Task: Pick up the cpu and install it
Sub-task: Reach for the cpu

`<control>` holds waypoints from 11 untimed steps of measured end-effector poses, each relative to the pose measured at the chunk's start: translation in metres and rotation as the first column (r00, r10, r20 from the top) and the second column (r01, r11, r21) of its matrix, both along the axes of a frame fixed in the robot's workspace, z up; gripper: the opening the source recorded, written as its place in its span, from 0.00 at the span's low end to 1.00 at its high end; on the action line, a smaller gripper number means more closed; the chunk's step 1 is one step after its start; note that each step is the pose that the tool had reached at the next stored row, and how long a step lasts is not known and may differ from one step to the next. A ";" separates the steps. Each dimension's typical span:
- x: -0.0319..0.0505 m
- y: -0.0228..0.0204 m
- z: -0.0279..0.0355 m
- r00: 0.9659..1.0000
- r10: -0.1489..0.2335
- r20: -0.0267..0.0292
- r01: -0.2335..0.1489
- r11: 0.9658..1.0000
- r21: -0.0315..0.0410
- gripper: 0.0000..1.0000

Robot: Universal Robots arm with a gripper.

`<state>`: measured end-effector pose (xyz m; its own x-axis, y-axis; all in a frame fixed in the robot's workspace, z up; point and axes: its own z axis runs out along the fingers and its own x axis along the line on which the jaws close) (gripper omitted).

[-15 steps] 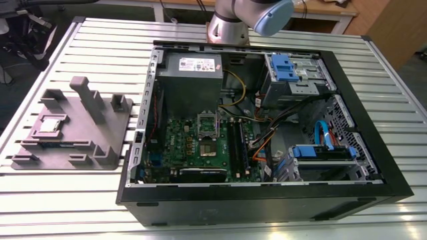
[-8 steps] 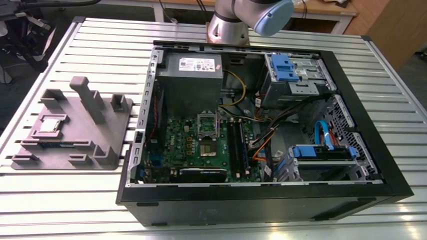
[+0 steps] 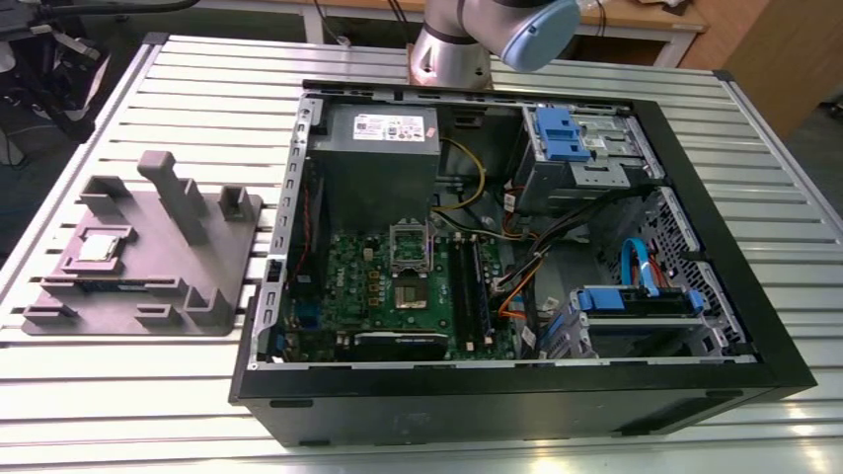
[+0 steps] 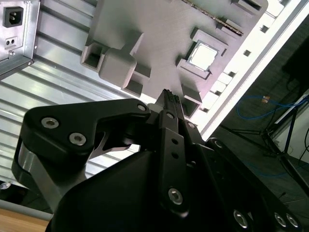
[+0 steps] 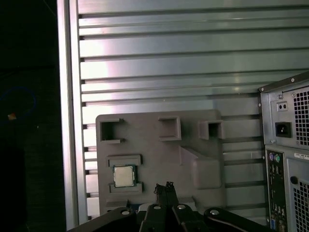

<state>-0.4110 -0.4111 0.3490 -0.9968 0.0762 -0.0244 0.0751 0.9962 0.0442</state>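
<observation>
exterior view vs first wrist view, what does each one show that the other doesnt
Exterior view, not the first wrist view: the motherboard and socket inside the open case. First wrist view, not the exterior view: the gripper, shut, and the case's rear panel. Both: the cpu lying in the grey tray on the slatted table.

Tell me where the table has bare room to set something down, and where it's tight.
Bare slats of the table lie between the grey tray and the exterior view's bottom edge, and beyond the tray's far side. The gap between tray and computer case is narrow. Crowded: the case's inside and the tray pocket holding the cpu.
</observation>
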 end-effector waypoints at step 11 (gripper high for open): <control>-0.0084 -0.0076 -0.0063 1.000 0.000 0.000 0.000 1.000 0.000 0.10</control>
<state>-0.4195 -0.4187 0.3427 -0.9968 0.0762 -0.0243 0.0751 0.9962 0.0441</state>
